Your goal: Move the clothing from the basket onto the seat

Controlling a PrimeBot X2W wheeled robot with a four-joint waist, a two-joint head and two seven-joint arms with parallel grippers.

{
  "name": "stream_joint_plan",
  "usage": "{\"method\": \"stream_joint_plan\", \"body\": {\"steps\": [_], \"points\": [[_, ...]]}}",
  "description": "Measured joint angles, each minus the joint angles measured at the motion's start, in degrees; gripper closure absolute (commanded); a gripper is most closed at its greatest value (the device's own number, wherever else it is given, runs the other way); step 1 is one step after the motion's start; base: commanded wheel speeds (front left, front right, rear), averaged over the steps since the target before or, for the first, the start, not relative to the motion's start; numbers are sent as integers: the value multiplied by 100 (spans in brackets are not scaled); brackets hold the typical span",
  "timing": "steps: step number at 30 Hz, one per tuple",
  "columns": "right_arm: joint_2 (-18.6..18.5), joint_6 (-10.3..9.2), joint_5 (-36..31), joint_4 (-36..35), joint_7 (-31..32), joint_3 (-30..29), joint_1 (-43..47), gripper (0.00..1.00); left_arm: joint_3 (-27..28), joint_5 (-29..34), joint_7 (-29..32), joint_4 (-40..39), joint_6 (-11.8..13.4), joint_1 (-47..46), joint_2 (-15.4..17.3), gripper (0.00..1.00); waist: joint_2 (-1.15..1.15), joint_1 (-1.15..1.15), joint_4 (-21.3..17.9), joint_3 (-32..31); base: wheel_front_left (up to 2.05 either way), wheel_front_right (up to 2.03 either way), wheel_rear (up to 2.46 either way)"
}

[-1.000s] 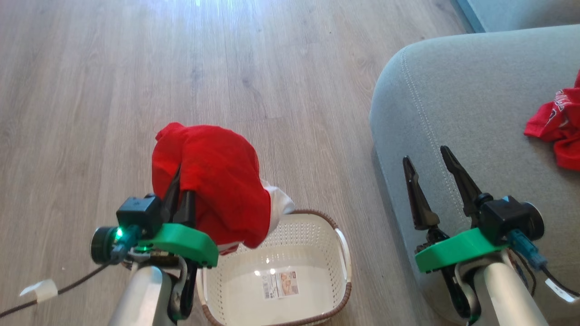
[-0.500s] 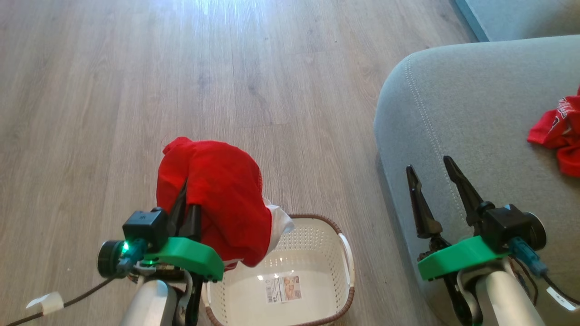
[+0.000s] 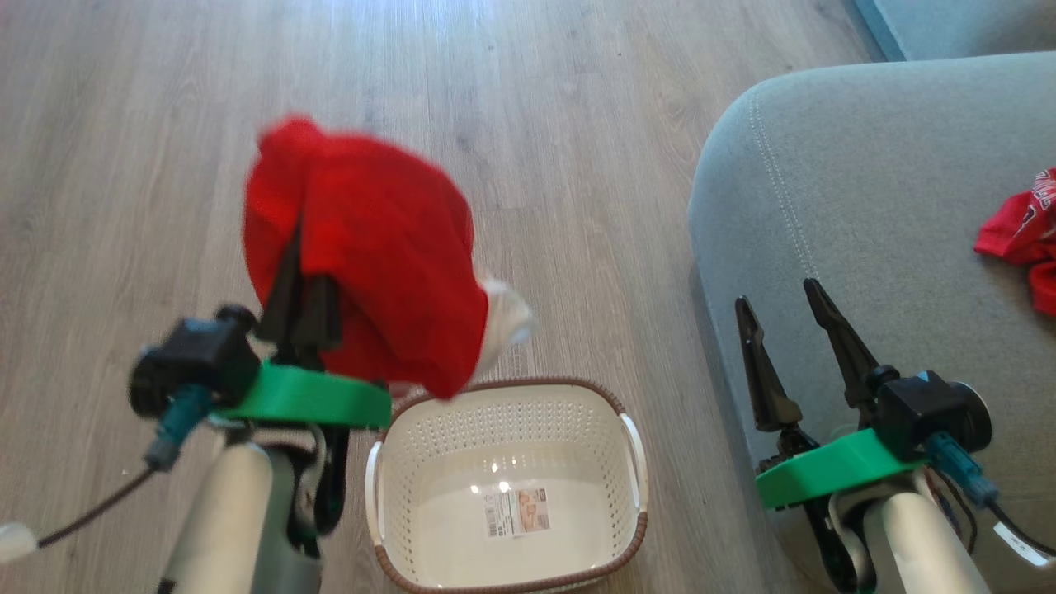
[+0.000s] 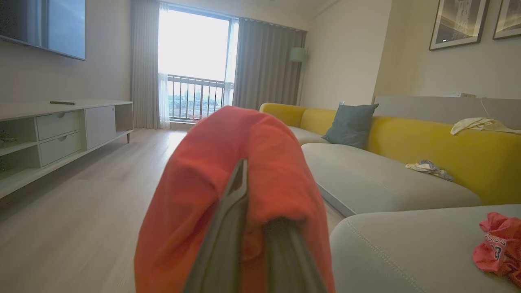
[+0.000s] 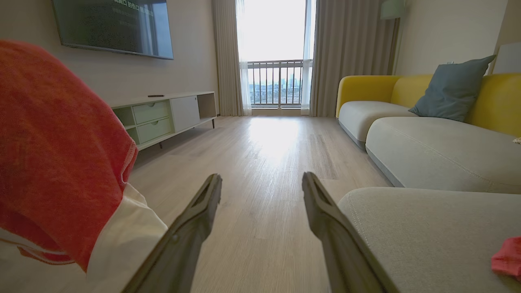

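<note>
A red garment with a white band (image 3: 371,256) hangs over my left gripper (image 3: 301,276), which is shut on it, up and left of the basket (image 3: 429,445). The same cloth (image 4: 244,162) drapes the dark fingers (image 4: 228,228) in the left wrist view. The cream basket sits on the floor holding nothing but its label sticker (image 3: 516,511). A second red garment with lettering (image 3: 1023,239) lies on the grey seat (image 3: 866,181). My right gripper (image 3: 777,293) stands open over the seat's left edge with nothing between its fingers (image 5: 195,219).
Wood floor (image 3: 536,124) stretches ahead and to the left. A long grey and yellow sofa (image 4: 366,179) with a blue cushion (image 4: 352,124) and loose cloths runs beyond the seat. A low pale cabinet (image 5: 167,116) stands along the left wall.
My left arm has lifted the red garment higher and a little left, so it now hangs clear of the basket. The right gripper has stayed put and open.
</note>
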Motion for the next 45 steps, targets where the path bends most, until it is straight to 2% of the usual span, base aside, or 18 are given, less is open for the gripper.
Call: {"method": "stream_joint_plan", "body": {"steps": [6,10,21,32,35,41,45], "points": [[1,0,0,-23,0,98,0,0,32,47,-19,-758,-1,-373,-3,100,0,0,-40,46,0,0,0],[2,0,8,-24,0,113,0,0,-52,48,-19,-970,-68,-465,-3,100,0,0,-60,56,0,0,0],[10,0,109,-24,0,189,0,0,-1010,114,-44,-595,-280,-437,-1,100,0,0,-104,36,0,0,0],[-10,0,171,-87,0,552,-1,0,-1083,90,-44,-472,-291,-420,1,100,0,0,-155,43,0,0,0],[-114,0,300,-210,0,856,-2,0,-1081,90,-44,-468,-289,-422,1,100,0,0,-159,49,0,0,0],[-721,0,526,-598,0,2147,-104,0,-1080,90,-44,-386,-289,-422,1,100,0,0,-160,60,0,0,0],[-1010,0,494,-606,0,2672,-421,0,-1146,90,-44,-347,-293,-423,2,100,0,0,-159,70,0,0,0]]}}
